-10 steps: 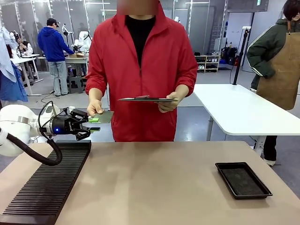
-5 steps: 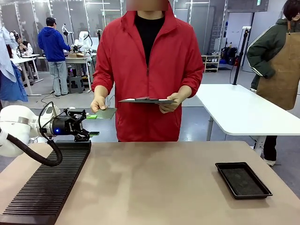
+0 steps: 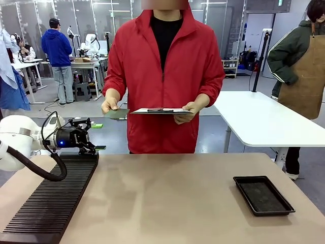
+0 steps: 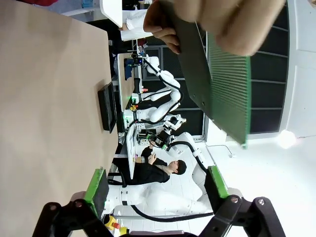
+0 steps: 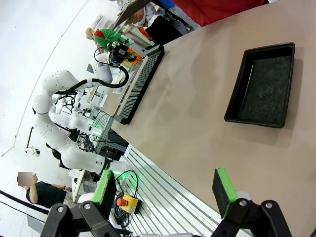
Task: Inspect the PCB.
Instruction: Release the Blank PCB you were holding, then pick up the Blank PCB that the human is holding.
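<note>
The left arm [image 3: 20, 140] reaches in level from the left side of the counter [image 3: 167, 203], its wrist horizontal above the far end of the slotted black rack [image 3: 51, 203]. The left claw [image 3: 98, 136] points toward the person with its green pads spread wide, one above the other, and nothing between them. The PCB [image 3: 118, 113] is clear of that claw, a little higher and just beyond it, held roughly flat in the person's hand [image 3: 109, 105] in front of the red jacket (in the left wrist view the green board sits near the top of the picture, past the parted pads, with the person's thumb and fingers gripping one end). The person's other hand [image 3: 187, 110] holds a light-coloured clipboard [image 3: 161, 110] level beside the board, both forearms bent at the elbow. The right claw [image 5: 164, 190] looks down across the counter from the robot's side, its pads likewise apart and empty. Ahead of it the black tray [image 5: 261, 84] lies on the surface, well apart from the rack.
</note>
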`<state>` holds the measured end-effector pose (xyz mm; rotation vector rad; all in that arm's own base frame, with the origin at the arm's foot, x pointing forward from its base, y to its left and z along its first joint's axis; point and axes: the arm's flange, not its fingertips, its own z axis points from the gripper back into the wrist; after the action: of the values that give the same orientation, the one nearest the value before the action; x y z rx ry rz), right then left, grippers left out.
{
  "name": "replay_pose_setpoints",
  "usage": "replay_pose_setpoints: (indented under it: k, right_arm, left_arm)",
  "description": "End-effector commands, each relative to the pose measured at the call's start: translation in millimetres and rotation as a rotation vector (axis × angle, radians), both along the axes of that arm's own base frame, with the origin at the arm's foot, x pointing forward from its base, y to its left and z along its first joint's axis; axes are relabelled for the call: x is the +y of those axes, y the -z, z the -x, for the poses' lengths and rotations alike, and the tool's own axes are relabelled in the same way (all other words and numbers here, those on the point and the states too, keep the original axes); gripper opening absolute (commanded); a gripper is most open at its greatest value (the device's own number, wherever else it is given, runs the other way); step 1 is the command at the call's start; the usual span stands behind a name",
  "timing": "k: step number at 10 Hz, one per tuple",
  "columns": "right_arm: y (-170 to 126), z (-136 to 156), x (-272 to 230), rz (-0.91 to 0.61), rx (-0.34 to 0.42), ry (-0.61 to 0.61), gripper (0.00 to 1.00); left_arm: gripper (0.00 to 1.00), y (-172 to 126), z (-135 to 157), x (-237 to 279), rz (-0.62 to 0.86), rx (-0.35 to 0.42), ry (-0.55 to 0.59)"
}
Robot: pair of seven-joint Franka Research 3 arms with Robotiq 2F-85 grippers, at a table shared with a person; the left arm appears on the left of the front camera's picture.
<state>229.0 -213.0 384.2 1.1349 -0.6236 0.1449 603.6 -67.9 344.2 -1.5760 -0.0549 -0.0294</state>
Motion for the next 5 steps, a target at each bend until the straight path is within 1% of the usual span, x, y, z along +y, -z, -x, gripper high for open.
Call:
replay_pose_setpoints:
  k: [1,5]
  right_arm:
    - [-0.8,-0.8,-1.1,-0.002,-0.021,0.000,1.00]
    - [-0.8,-0.8,-1.1,-0.002,-0.021,0.000,1.00]
  left_arm:
    - [1.00,-1.8,-0.9,-1.1,0.000,-0.003,0.002]
    - [1.00,-1.8,-0.9,-1.1,0.000,-0.003,0.002]
